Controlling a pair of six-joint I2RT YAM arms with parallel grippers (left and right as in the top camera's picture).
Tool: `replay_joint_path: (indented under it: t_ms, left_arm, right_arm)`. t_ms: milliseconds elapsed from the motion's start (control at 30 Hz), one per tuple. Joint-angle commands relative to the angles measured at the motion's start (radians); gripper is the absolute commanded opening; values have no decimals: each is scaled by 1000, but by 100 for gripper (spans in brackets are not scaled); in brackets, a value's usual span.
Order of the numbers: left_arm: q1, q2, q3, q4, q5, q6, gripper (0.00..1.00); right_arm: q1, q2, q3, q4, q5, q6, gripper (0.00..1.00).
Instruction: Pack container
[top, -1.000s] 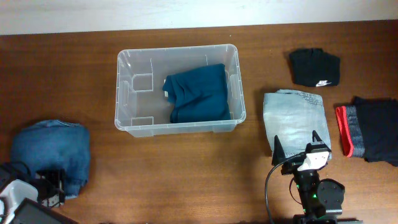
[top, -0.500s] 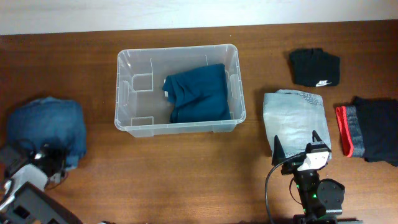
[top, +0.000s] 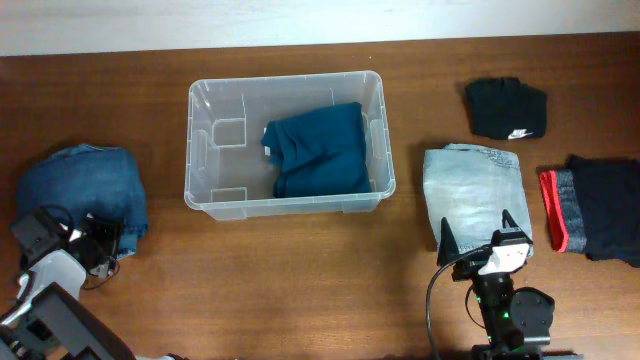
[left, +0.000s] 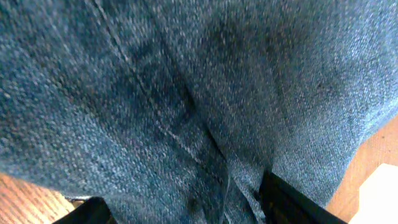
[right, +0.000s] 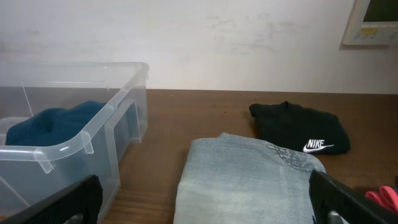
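The clear plastic container (top: 230, 160) stands at the table's back centre, also visible at the left of the right wrist view (right: 81, 146). A folded teal garment (top: 318, 150) lies in its right half. Folded dark blue jeans (top: 85, 185) lie at the far left. My left gripper (top: 98, 245) is at their near edge, and in the left wrist view denim (left: 186, 93) fills the space between its fingers (left: 186, 208). My right gripper (top: 478, 228) is wide open over the near end of folded light-wash jeans (top: 473, 185), its jaws empty (right: 205, 202).
A black Nike garment (top: 507, 108) lies at the back right, behind the light-wash jeans (right: 249, 174). A dark folded garment with a red band (top: 600, 208) sits at the right edge. A pale wall runs behind the table.
My left gripper has moved away from the front edge and to the right, and the dark blue jeans have shifted toward the back with it. The right arm has not moved.
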Motion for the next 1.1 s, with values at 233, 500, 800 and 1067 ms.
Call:
replay_joint_path:
  t_ms: [233,500,800,1067]
  left_arm:
    - [-2,-112,11,-39,74,61,80]
    - [56,-292,11,-167,33,-8,94]
    - [156,-308,-3,-276,-30,-87,94]
    - [193,-249,-89,-146,-27,-86,94]
  right_arm:
    - [-8,-8,-7,-1,-15,-3,98]
    - [-8,-8,-7,-1,-15,-3,98]
    - [-8,-8,-7,-1,-15,-3,99]
    - [-8,-8,-7,-1,-15,-3,99]
